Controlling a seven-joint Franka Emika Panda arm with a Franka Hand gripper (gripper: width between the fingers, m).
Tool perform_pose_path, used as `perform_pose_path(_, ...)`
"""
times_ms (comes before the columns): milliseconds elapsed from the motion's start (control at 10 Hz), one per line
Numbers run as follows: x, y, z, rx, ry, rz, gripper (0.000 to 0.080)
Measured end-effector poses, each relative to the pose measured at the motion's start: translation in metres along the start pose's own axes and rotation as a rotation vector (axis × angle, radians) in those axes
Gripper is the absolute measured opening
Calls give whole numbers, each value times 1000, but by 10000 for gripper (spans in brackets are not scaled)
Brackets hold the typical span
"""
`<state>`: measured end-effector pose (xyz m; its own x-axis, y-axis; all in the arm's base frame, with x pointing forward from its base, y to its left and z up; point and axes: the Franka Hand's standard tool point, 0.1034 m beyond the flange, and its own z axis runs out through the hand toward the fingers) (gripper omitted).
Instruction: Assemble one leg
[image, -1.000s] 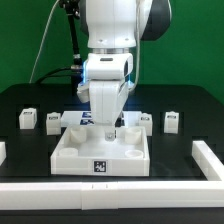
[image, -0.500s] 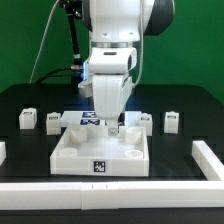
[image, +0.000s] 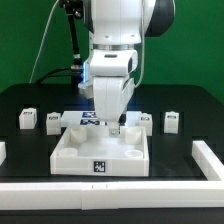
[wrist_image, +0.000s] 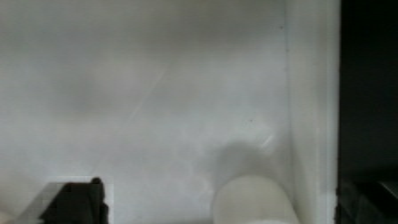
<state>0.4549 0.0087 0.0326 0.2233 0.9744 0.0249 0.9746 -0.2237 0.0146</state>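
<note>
Exterior view: arm (image: 110, 60) cut off at upper edge, hiding part of the marker board (image: 88, 118); gripper (image: 113, 126) too small to tell its jaw spacing. Wrist view: white surface (wrist_image: 160, 90) blurred, one dark finger (wrist_image: 75, 203) cut off at the picture's edge.

The far-left leg (image: 27, 119) and square piece (image: 68, 152) looked smooth matt white plastic; the tabletop (image: 195, 105) matt black.

Robotics lab, test bench live on show.
Black tabletop (image: 25, 145) fenced by a white rail (image: 60, 184), flat green backdrop (image: 25, 40) behind, white robot arm (image: 112, 60) planted mid-bench, printed square tag (image: 100, 167) on a white part (image: 70, 150): every inch a research rig.
</note>
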Motion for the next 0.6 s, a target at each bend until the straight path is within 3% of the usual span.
perform_pose_path(300, -6, -29, 16, 6, 8, -9, 650)
perform_pose_path(400, -8, -36, 21, 19, 7, -10, 650)
perform_pose_path(600, -12, -35, 26, 27, 6, -3, 650)
